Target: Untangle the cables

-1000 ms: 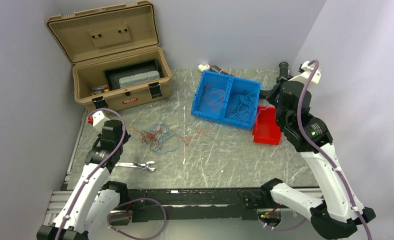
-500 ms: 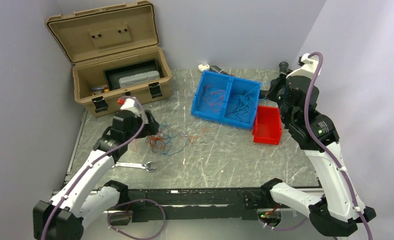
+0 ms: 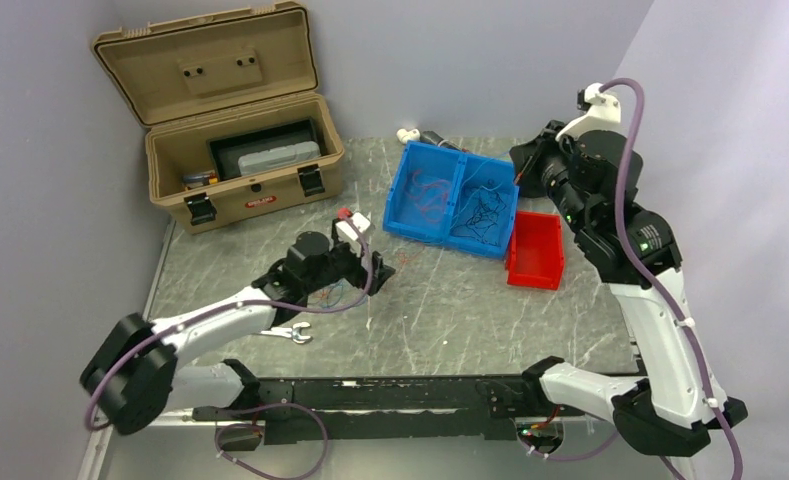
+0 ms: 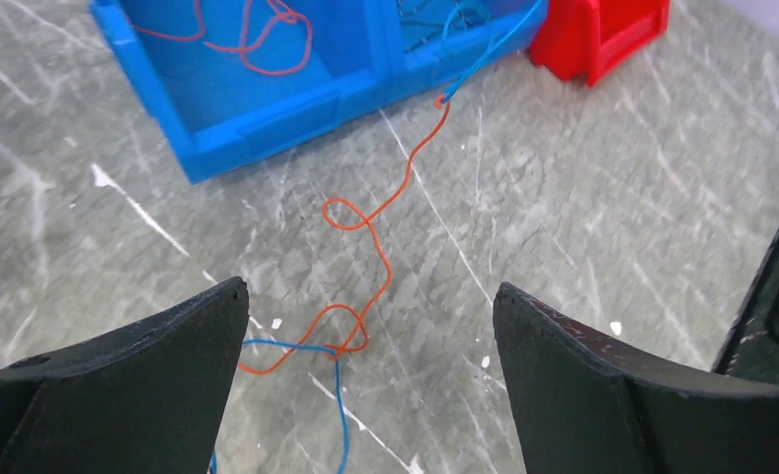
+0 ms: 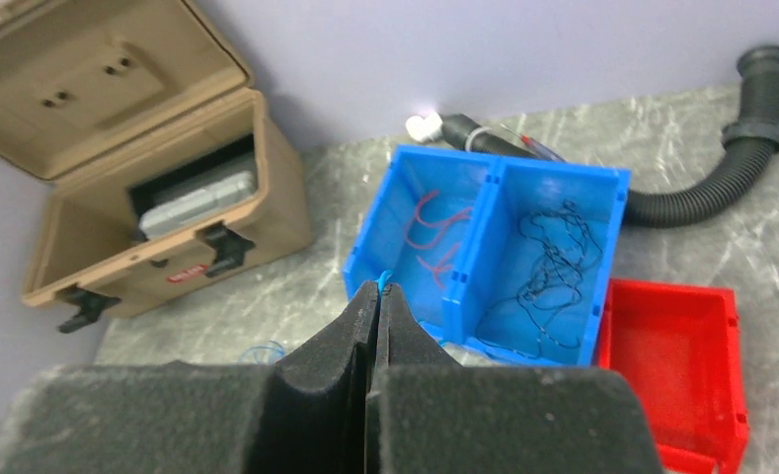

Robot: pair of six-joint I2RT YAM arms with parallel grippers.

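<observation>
**Left jaws wide over orange strand**

Left gripper gapes, holding nothing, above the grey marbled table. The thin orange-red wire lies flat below the gap. It runs ahead toward the blue two-compartment plastic bin and meets a thin blue wire there. Right gripper is closed, apparently pinching that blue wire. Left arm is nearer.

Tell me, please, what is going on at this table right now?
Two robot arms are untangling thin wires. The right gripper, shut and raised near the blue bin, seems to pinch a blue wire that hangs slack over the bin. The left gripper hangs open over an orange-red wire joined to that blue one. The bin holds red wires in one compartment and dark ones in the other.
</observation>
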